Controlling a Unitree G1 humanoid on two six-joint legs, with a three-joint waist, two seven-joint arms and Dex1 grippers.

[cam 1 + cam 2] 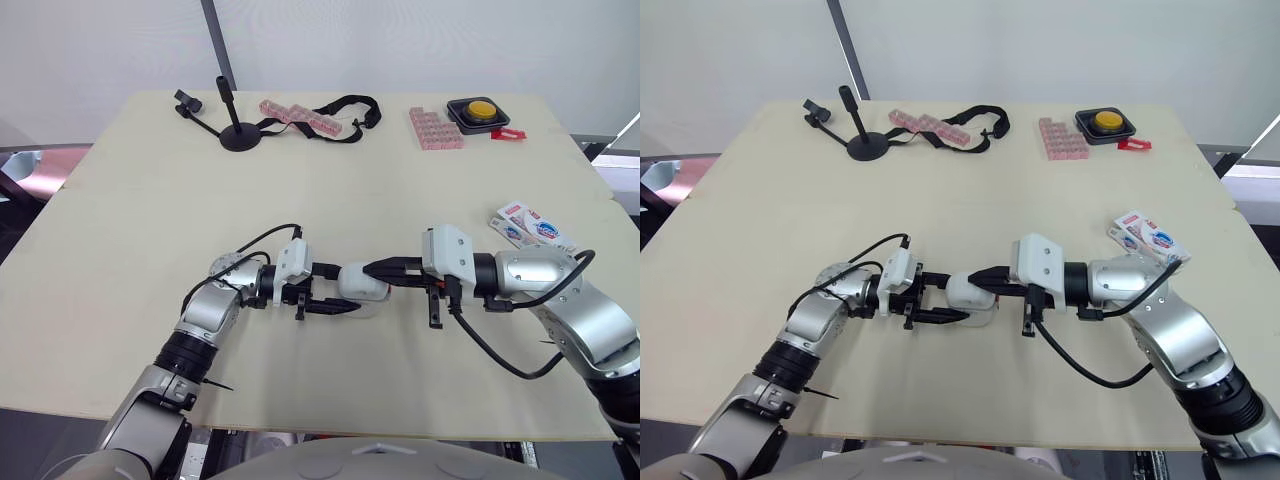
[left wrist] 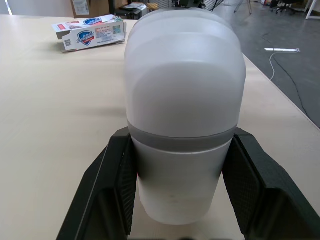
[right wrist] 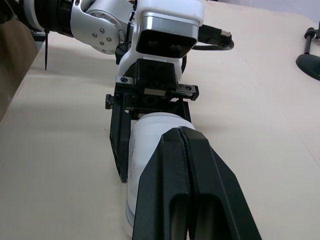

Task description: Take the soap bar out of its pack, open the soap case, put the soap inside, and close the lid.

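Left claw (image 2: 180, 150) clamps soap case (image 2: 184, 90) (right claw (image 3: 181, 132) pinched closed above it).

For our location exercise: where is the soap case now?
Left eye view: the soap case sits centrally over the table, clamped in the left pincer, with the right pincer over it.

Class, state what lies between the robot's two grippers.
The white soap case, clamped in the left gripper, at the shut right gripper's tip; both eye views show it.
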